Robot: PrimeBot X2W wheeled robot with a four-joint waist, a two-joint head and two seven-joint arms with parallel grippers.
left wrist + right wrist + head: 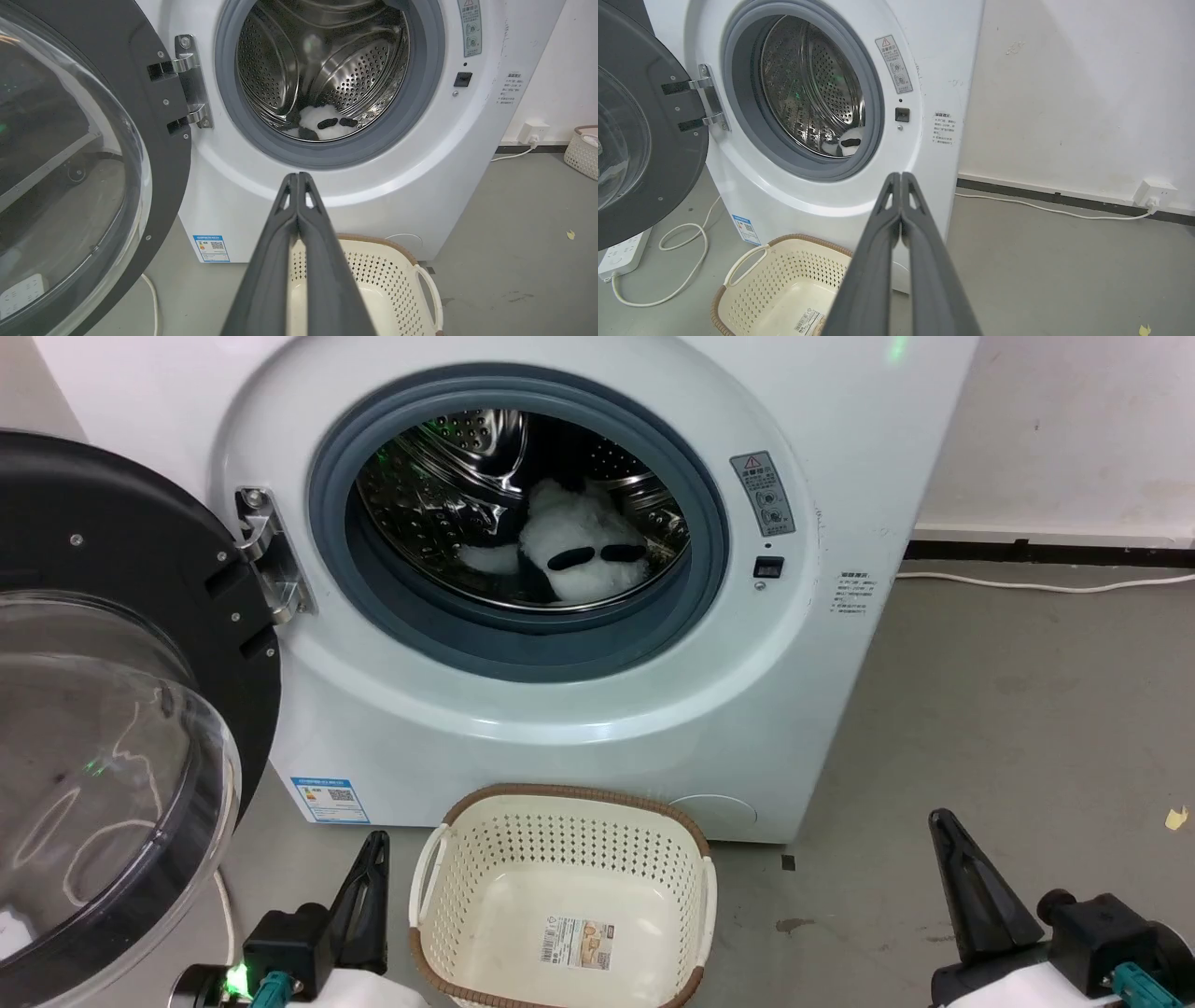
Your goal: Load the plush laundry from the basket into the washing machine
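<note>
— Closest in?
— Left gripper (297, 176) and right gripper (901, 176): jaws pressed together, gripping nothing.
— Beyond those?
— Basket (560, 821) on the floor (980, 709), just before the washing machine (560, 709); deeper, plush laundry (579, 546) lying inside the drum (448, 495), door (121, 523) swung open.

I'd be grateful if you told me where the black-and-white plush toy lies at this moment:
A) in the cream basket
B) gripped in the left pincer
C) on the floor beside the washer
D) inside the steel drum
D: the plush toy lies at the bottom of the steel drum, behind the grey door seal, and the cream basket on the floor in front has no laundry in it.
</note>
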